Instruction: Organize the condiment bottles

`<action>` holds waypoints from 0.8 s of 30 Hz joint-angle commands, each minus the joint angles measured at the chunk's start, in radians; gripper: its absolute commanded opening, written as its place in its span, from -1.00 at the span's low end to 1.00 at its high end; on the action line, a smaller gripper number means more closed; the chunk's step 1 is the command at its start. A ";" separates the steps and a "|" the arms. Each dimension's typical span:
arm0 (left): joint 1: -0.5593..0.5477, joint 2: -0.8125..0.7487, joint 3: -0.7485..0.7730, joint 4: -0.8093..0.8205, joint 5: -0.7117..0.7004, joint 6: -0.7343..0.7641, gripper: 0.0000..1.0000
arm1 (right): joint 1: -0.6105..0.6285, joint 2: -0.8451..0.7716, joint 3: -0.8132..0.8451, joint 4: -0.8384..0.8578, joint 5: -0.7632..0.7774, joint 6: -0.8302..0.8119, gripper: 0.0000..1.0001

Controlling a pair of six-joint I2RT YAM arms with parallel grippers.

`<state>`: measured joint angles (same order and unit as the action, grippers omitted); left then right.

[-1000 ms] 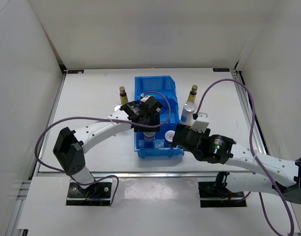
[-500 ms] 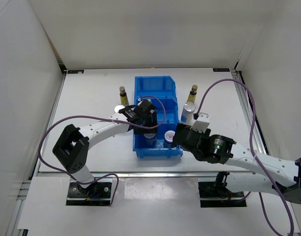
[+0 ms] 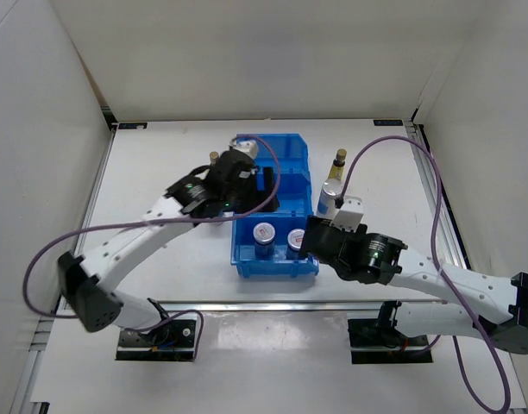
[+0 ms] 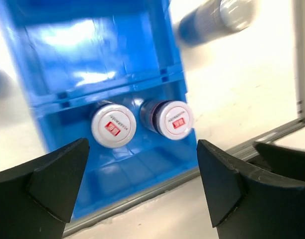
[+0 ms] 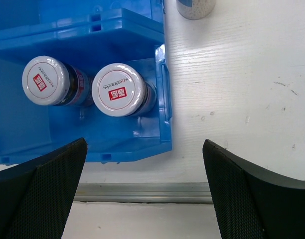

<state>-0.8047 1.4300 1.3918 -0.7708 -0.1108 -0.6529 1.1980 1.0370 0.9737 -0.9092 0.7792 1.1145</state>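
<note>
Two short silver-lidded jars with red marks stand side by side in the near compartment of the blue bin: one on the left, one on the right. My left gripper hangs open above the bin, holding nothing. My right gripper is open and empty over the bin's near right corner. A blue-labelled silver-topped cylinder and an amber bottle stand right of the bin. Another amber bottle peeks out behind the left arm.
The bin's middle and far compartments hold nothing that I can see. A metal rail runs along the table's near edge just below the bin. White walls close in the table on three sides.
My left gripper has opened, leaving the left jar in the bin's near compartment, and has risen back toward the far left. The right arm has barely moved.
</note>
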 commanded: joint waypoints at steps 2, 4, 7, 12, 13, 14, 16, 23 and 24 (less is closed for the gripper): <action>0.030 -0.211 0.061 -0.166 -0.156 0.113 1.00 | 0.003 0.021 0.117 -0.043 0.061 -0.062 1.00; 0.076 -0.265 0.009 -0.199 -0.266 0.154 1.00 | 0.003 0.046 0.167 -0.120 0.101 -0.117 1.00; 0.166 -0.405 -0.106 -0.209 -0.377 0.183 1.00 | -0.021 0.066 0.235 -0.198 0.208 -0.213 1.00; 0.269 -0.499 -0.275 -0.197 -0.408 0.196 1.00 | -0.135 0.012 0.223 0.006 0.218 -0.523 1.00; 0.269 -0.499 -0.339 -0.171 -0.450 0.187 1.00 | -0.215 0.000 0.211 0.054 0.178 -0.639 1.00; 0.269 -0.499 -0.326 -0.185 -0.451 0.177 1.00 | -0.263 0.000 0.211 0.105 0.119 -0.689 0.98; 0.280 -0.471 -0.289 -0.203 -0.440 0.191 1.00 | -0.403 0.032 0.221 0.174 -0.046 -0.738 0.95; 0.357 -0.425 -0.292 -0.183 -0.416 0.209 1.00 | -0.655 0.250 0.293 0.272 -0.406 -0.854 0.92; 0.367 -0.425 -0.292 -0.183 -0.394 0.210 1.00 | -0.675 0.277 0.293 0.286 -0.458 -0.854 0.94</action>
<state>-0.4656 1.0107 1.0813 -0.9688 -0.5156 -0.4603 0.5625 1.2709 1.2358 -0.7120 0.5362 0.3523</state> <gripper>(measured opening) 0.998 0.966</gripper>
